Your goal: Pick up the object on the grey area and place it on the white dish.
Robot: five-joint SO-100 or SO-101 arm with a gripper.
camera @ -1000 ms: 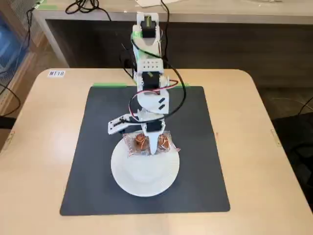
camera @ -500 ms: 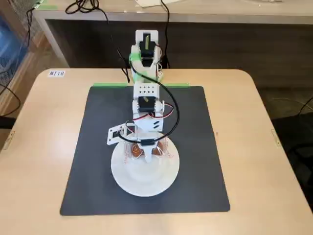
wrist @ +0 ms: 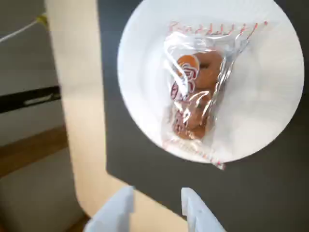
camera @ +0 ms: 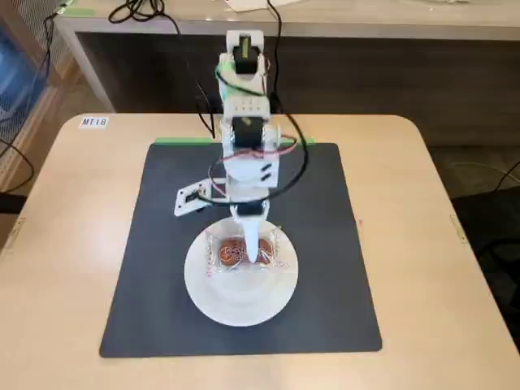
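Observation:
The clear snack packet with the brown-orange pastry (camera: 227,253) lies on the white dish (camera: 244,307), which sits on the dark grey mat (camera: 146,268) toward its front. My gripper (camera: 257,250) hangs over the packet in the fixed view. In the wrist view the packet (wrist: 198,92) lies lengthwise on the dish (wrist: 140,72), one end overhanging the rim toward the mat (wrist: 270,193). My gripper (wrist: 158,205) shows at the bottom edge, its two white fingers apart and holding nothing, clear of the packet.
The mat lies on a beige table (camera: 65,244) with a label (camera: 93,122) at the back left and green tape (camera: 183,141) on the mat's far edge. Cables (camera: 292,154) trail round the arm. A bench (camera: 341,49) stands behind.

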